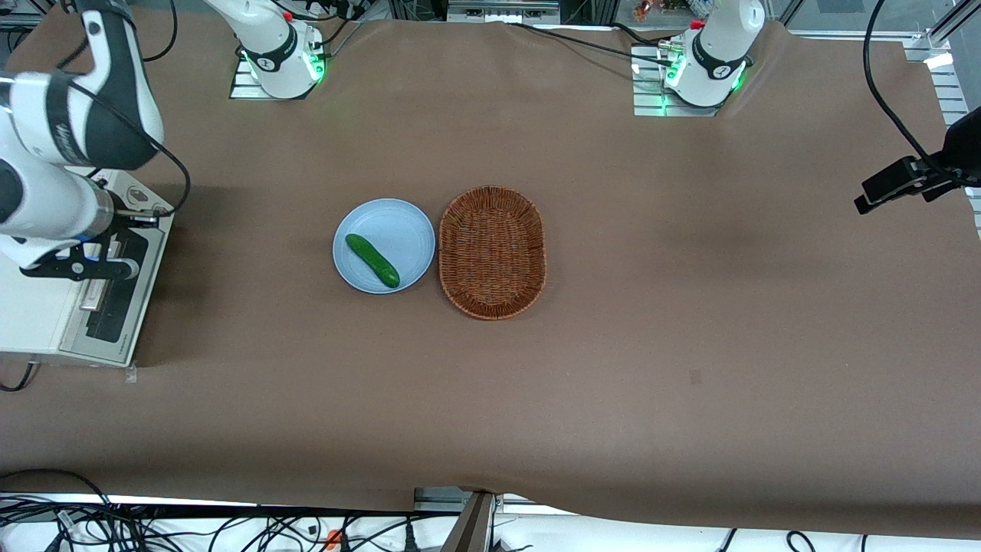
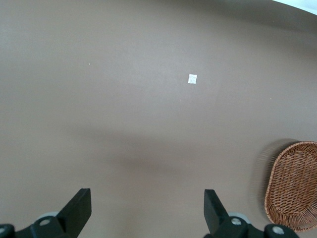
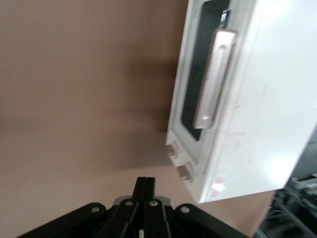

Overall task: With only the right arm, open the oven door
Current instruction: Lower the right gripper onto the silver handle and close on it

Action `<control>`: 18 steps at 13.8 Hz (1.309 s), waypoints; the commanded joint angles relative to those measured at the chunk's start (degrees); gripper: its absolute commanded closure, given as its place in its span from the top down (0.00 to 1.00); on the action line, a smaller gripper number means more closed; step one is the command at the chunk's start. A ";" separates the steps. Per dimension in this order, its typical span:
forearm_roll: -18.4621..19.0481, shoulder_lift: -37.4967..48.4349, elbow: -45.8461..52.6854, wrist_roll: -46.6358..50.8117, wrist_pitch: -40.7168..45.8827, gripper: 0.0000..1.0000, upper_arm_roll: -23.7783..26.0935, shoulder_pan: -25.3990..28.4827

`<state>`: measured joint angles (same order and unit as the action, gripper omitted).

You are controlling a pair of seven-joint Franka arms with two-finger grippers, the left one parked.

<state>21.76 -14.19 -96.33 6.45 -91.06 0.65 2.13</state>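
Front view: oven (image 1: pixel 46 307) cut off at the working arm's end of the worktop (image 1: pixel 613 368), door (image 1: pixel 115 295) shut, partly hidden by right arm (image 1: pixel 69 176); gripper (image 3: pixel 145 191) fingers together, above the door. Cucumber (image 1: pixel 372 261) on blue plate (image 1: pixel 406 222); wicker basket (image 1: pixel 492 251) beside.

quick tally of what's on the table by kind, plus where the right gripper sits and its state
Oven, door shut: 1
Blue plate: 1
Cucumber, on the plate: 1
Wicker basket, beside the plate: 1
Total: 4
Right gripper: fingers together, above the oven, off the door handle.
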 commanded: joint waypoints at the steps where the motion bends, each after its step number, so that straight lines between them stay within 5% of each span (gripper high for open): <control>1: 9.32 -2.76 -1.49 7.84 -1.30 0.00 0.14 3.39; 6: 21.03 -3.48 -9.14 15.34 -9.46 0.00 -3.36 3.67; 18: 22.45 -6.46 -9.50 14.46 -17.04 0.00 -5.93 0.50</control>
<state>42.98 -20.80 -105.66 21.08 -107.47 -5.48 3.10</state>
